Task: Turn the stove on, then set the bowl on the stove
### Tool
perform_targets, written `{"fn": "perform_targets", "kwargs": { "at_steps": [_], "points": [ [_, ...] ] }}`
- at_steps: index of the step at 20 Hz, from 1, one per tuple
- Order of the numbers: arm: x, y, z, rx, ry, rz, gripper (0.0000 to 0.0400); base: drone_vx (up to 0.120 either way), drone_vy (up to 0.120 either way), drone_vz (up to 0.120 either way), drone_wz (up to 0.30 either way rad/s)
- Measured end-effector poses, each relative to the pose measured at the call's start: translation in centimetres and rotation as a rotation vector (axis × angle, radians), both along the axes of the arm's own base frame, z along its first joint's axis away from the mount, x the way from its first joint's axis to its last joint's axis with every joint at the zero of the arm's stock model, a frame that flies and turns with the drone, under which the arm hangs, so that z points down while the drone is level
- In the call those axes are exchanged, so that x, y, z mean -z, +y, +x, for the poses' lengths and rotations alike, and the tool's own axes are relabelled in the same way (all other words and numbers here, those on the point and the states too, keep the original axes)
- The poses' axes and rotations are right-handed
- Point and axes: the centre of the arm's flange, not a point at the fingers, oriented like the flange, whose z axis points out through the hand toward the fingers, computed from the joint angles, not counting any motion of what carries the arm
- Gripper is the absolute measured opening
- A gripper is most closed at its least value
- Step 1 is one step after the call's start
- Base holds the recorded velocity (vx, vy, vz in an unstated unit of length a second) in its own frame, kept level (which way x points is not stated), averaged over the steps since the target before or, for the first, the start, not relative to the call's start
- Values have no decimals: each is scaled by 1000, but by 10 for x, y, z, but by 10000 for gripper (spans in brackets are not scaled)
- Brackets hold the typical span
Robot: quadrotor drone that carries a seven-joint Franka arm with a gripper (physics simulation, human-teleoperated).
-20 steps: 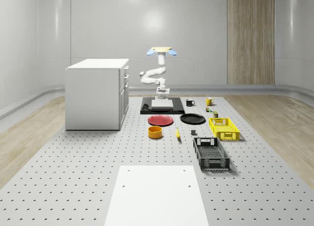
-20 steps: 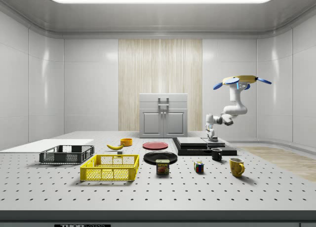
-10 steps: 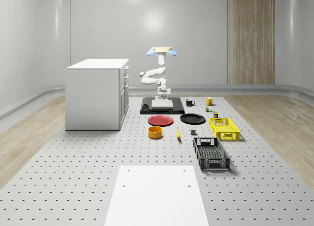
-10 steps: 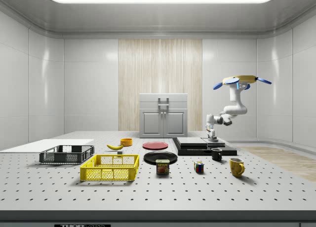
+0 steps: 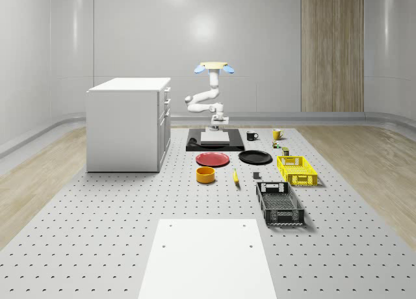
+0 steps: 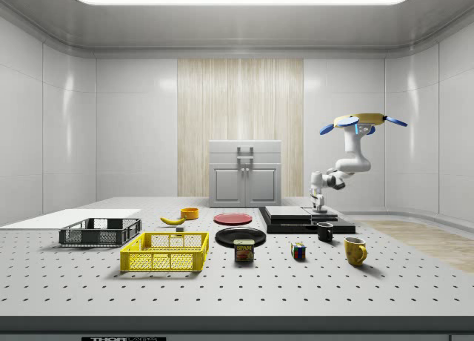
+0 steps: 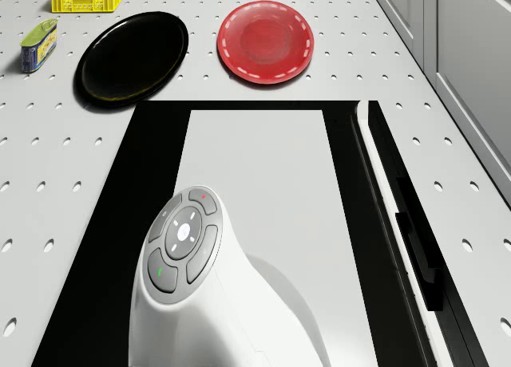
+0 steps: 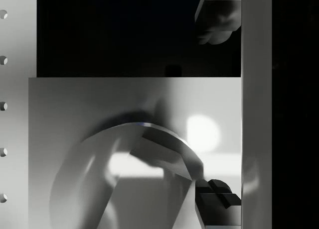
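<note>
Stove point(image 5: 215, 140): flat black slab w/ pale glossy rect. plate, on perforated grey tabletop point(image 5: 130, 201). Drone point(image 5: 215, 67) hovering behind/above stove, white jointed arm bent down, hand point(image 6: 319, 205) just above plate; spread or pressed together: can't tell. Bowl point(image 5: 205, 175): 1, round, orange-yellow, smooth, in front of red plate point(image 5: 213, 159), well apart from stove. Plates: 2, red + black point(image 5: 255, 157), both round, glossy. Crates: 2 mesh, yellow point(image 5: 297, 169) + black point(image 5: 279, 203). Mugs: 2.
</note>
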Motion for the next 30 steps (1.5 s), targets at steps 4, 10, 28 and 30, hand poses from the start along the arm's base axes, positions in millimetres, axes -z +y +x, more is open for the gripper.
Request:
{"fn": "perform_targets", "kwargs": {
  "at_steps": [4,10,28,30],
  "points": [
    [0,-19,0,0,0,0,400,0,0,0,0],
    [0,-36,0,0,0,0,400,0,0,0,0],
    [0,-6,0,0,0,0,400,0,0,0,0],
    [0,4,0,0,0,0,400,80,0,0,0]
  ]
}}
